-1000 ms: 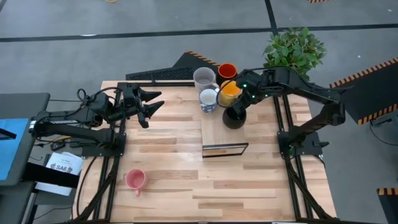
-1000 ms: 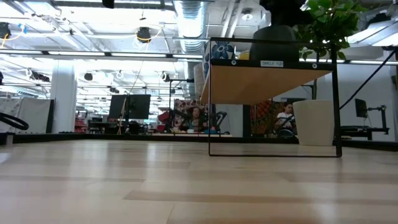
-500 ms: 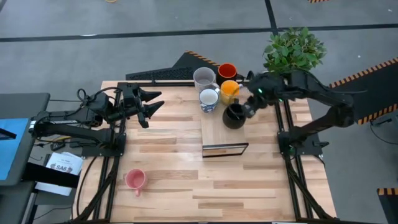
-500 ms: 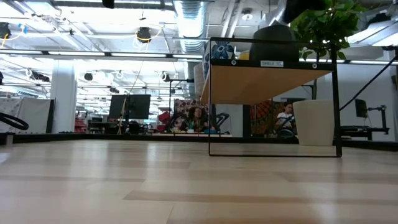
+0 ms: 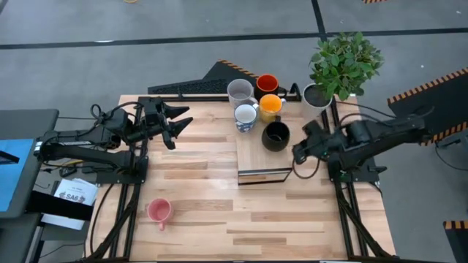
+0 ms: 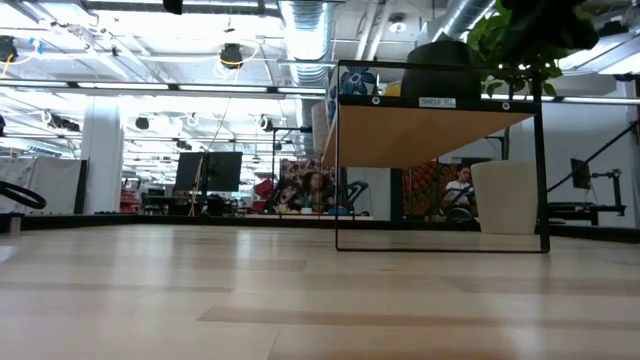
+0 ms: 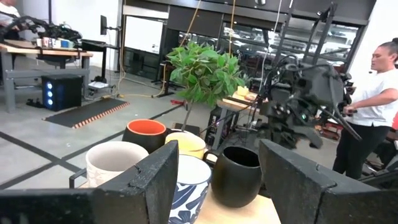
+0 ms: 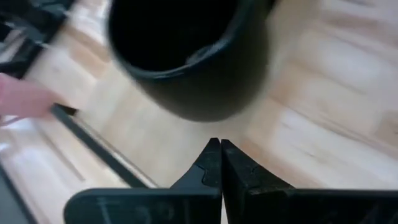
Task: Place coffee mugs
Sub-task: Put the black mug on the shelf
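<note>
While the right gripper (image 5: pixel 297 151), fingers clenched empty, hovers at 3 o'clock of the shelved glossy black mug (image 5: pixel 276 136), the small pink handled mug (image 5: pixel 159 212) seemingly awaits the open-jawed left gripper (image 5: pixel 175 126).

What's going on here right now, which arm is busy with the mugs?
Neither end effector holds a mug. The right end effector is shut and empty, just off the raised shelf beside the black mug. That mug stands on the shelf with the grey mug, red-orange mug, yellow-orange mug and blue-and-white mug. The pink mug lies alone on the table. The left end effector waits open at the table's left.
</note>
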You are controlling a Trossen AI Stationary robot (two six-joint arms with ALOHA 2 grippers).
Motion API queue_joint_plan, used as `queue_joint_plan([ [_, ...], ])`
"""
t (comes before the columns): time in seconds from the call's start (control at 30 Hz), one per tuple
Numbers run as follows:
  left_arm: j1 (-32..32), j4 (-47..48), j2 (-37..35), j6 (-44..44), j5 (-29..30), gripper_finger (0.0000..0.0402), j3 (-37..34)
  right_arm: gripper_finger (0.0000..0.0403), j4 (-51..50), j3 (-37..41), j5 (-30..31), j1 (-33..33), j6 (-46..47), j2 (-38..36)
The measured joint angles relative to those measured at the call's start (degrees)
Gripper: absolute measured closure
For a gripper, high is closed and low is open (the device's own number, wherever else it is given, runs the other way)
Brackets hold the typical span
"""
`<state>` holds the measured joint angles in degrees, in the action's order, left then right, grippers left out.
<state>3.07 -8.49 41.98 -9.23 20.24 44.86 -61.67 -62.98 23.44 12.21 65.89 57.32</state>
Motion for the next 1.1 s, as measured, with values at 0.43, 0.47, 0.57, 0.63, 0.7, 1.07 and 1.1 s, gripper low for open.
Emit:
queue_joint_plan([
  [0.43, 0.00, 0.00, 0.00, 0.00, 0.73, 0.0195, 0.00, 0.0386, 8.31, 2.54, -0.63, 1.08, -2.69, 6.82],
  [0.47, 0.00, 0.00, 0.00, -0.01, 0.77, 0.0195, 0.00, 0.0386, 8.35, 2.54, -0.63, 0.94, -3.14, 6.86],
  [0.57, 0.00, 0.01, 0.00, 0.00, 0.77, 0.0195, 0.00, 0.0386, 8.65, 2.52, -0.63, 0.02, -4.46, 7.25],
  [0.63, 0.00, 0.02, 0.00, -0.02, 0.77, 0.0195, 0.00, 0.0386, 8.69, 2.53, -0.71, -0.61, -4.93, 7.52],
  [0.7, 0.00, 0.01, 0.00, -0.02, 0.77, 0.0195, 0.00, 0.0386, 9.32, 2.52, -0.80, -1.32, -6.10, 7.59],
  [1.07, 0.00, 0.03, 0.02, -0.02, 0.76, 0.0195, 0.01, 0.0386, 16.27, 2.46, -0.97, -4.12, -11.67, 9.50],
  [1.1, 0.00, 0.02, 0.02, -0.02, 0.77, 0.0195, 0.00, 0.0385, 15.91, 2.60, -1.04, -4.12, -11.91, 9.57],
])
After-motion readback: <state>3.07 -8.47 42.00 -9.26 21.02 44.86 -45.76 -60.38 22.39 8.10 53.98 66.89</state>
